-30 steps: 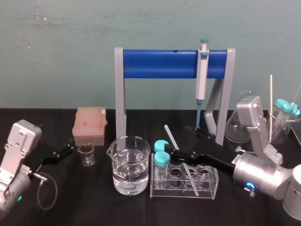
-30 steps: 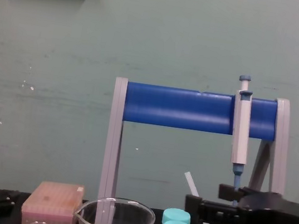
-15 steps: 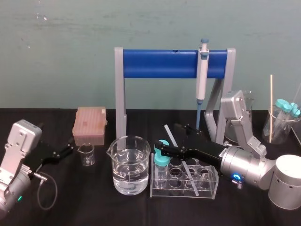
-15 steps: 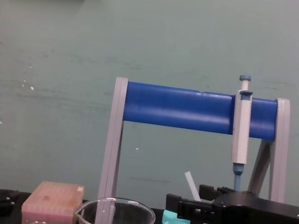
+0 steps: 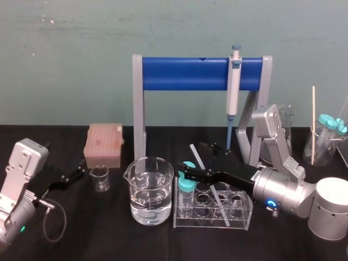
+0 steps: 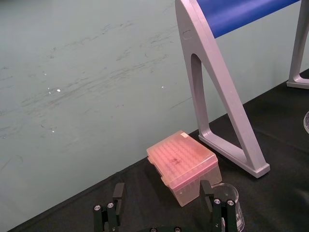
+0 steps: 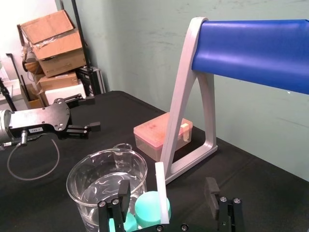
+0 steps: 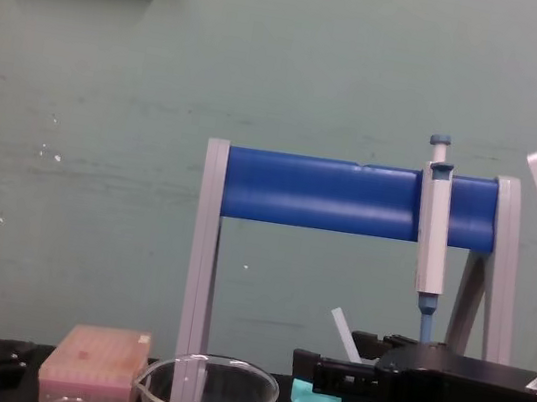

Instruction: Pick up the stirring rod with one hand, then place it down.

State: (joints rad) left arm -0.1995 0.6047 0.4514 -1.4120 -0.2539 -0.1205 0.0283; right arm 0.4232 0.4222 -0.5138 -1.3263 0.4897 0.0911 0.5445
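Observation:
The stirring rod [image 5: 195, 155] is a thin whitish glass rod that leans in the clear tube rack [image 5: 213, 221], its top pointing back and left. My right gripper [image 5: 195, 159] reaches in from the right, open, with one finger on each side of the rod's upper part. In the right wrist view the rod [image 7: 162, 192] rises between the fingers of the right gripper [image 7: 167, 204], nearer one of them, with a gap on both sides. The chest view shows the rod [image 8: 341, 330] slanting past the right gripper [image 8: 330, 358]. My left gripper [image 5: 74, 173] rests open at the far left.
A water-filled beaker [image 5: 150, 190] stands just left of the rack, with teal-capped tubes [image 5: 187, 185] in the rack's left end. Behind, a grey-and-blue pipette [image 5: 234, 81] hangs on the blue-barred stand [image 5: 185, 73]. A pink tip box [image 5: 103, 144] and small beaker [image 5: 100, 178] sit left; glassware [image 5: 326, 142] right.
My right arm has pushed its gripper leftward across the rack, so its open fingers now flank the rod's upper part. The left arm has stayed still.

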